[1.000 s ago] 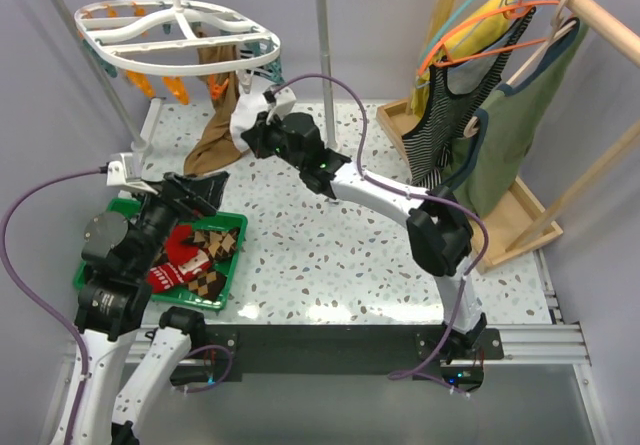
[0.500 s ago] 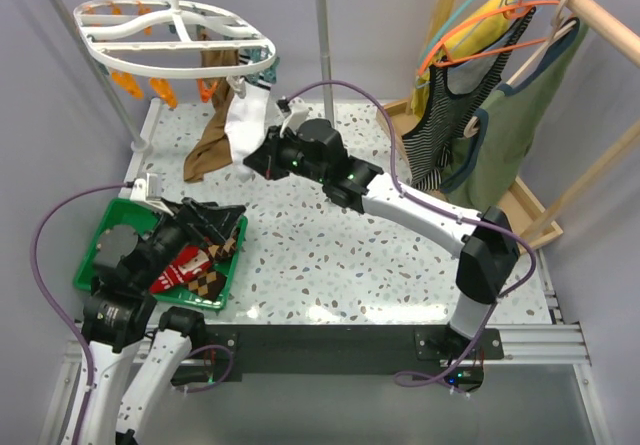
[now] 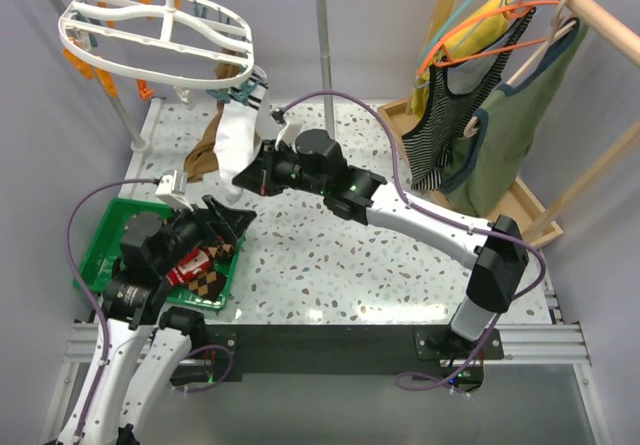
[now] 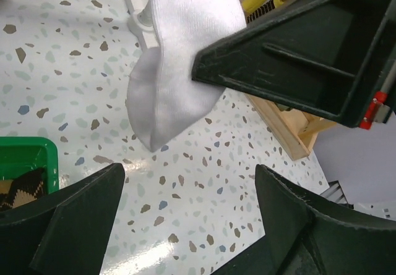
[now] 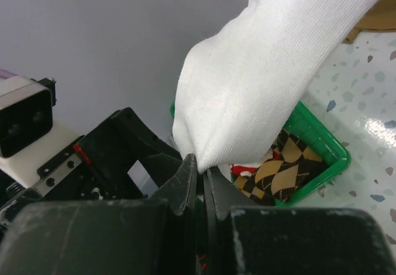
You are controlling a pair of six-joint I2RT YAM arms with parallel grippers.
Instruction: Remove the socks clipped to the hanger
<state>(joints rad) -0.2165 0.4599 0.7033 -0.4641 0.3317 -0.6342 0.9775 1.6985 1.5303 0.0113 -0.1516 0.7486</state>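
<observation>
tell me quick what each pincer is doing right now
left pincer: open, holding nothing.
right pincer: closed on the lower end of the white sock.

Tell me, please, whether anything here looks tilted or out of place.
Yes. The hanger hangs tilted, with its right side lower. The right gripper is shut on the white sock, which appears clipped to that low side, so the pull probably tips the ring.
</observation>
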